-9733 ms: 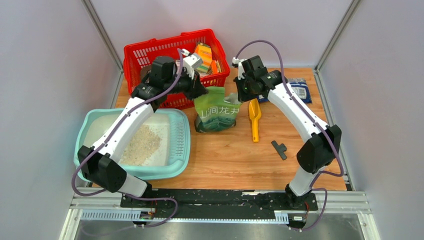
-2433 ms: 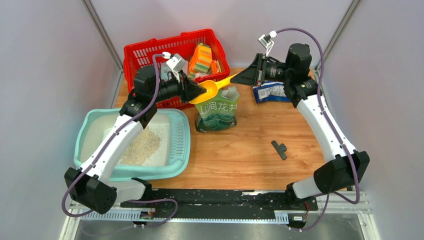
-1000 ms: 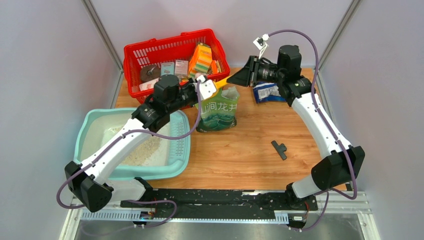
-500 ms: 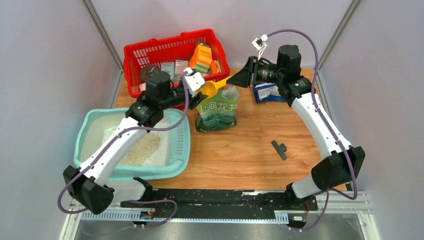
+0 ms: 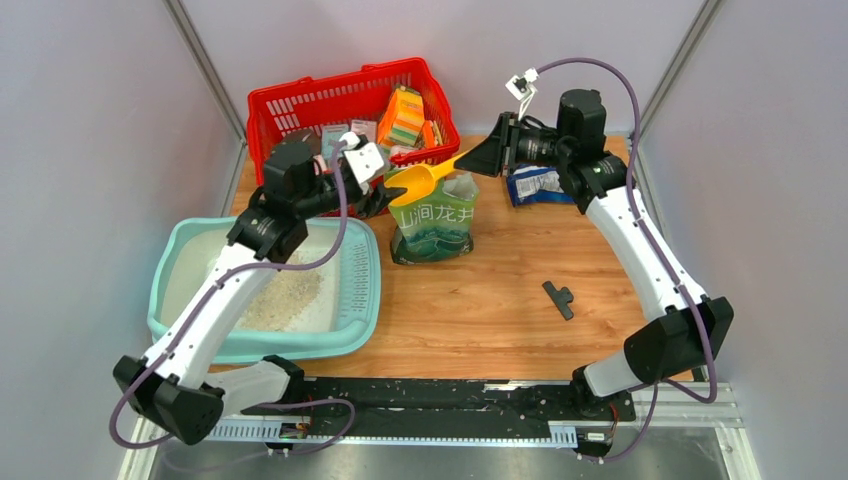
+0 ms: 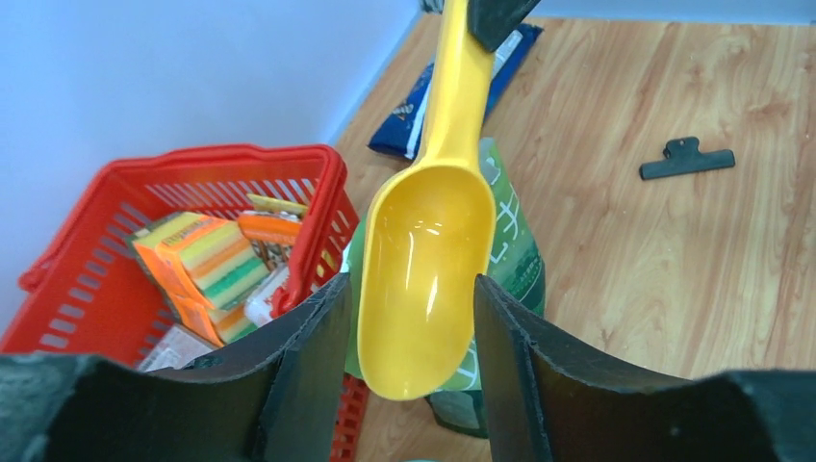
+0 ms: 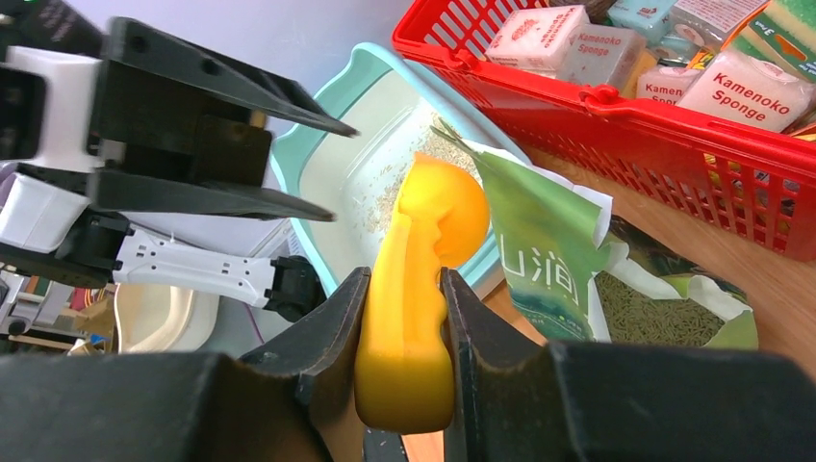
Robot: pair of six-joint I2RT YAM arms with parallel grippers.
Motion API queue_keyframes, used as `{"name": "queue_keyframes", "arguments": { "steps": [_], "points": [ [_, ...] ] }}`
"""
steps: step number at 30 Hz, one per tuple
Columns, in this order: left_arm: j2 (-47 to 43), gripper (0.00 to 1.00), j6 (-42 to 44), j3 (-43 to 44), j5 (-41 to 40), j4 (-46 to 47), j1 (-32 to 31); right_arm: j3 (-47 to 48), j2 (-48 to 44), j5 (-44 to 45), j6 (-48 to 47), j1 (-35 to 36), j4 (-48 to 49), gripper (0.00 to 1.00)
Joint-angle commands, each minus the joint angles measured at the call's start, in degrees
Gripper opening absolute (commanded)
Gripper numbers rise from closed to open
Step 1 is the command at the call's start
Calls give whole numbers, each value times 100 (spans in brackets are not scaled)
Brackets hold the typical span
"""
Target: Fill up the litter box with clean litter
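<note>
Right gripper (image 7: 404, 281) clamps yellow scoop (image 6: 428, 260) by handle; left gripper (image 6: 409, 289) gapes empty, bowl just ahead. Sink bowl squarely into mouth of green bag (image 5: 432, 228).

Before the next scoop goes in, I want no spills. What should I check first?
1. Grip on the scoop: ok. The right gripper is shut on its handle.
2. Left gripper off the scoop: cannot tell. Its jaws are open, but the bowl sits between them in the left wrist view.
3. Scoop loaded: not ok. The bowl is empty.
4. Bag ready: ok. It stands upright, mouth open, below the bowl.
5. Room in the litter box: ok. The litter covers only part of the floor.
</note>
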Motion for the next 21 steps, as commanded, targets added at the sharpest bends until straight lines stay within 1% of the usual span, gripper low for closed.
{"name": "queue_keyframes", "arguments": {
  "steps": [1,4,6,10,14,18,21],
  "points": [
    [419,56,214,294,188,39,-6,9,-286,-120,12,79,323,0],
    [648,53,311,355,91,179,-24,-44,-330,-137,12,105,341,0],
    [753,49,363,373,-5,284,-50,-97,-347,-129,3,114,332,0],
    [868,47,443,461,-102,268,-120,-132,-356,-85,-58,123,288,0],
    [894,30,513,461,29,180,-138,-141,-330,-58,-67,123,279,0],
    [938,23,539,409,73,136,-269,-158,-268,-49,-15,123,323,0],
    [1026,21,522,347,82,136,-349,-106,-181,-76,-5,123,341,0]
  ]
}}
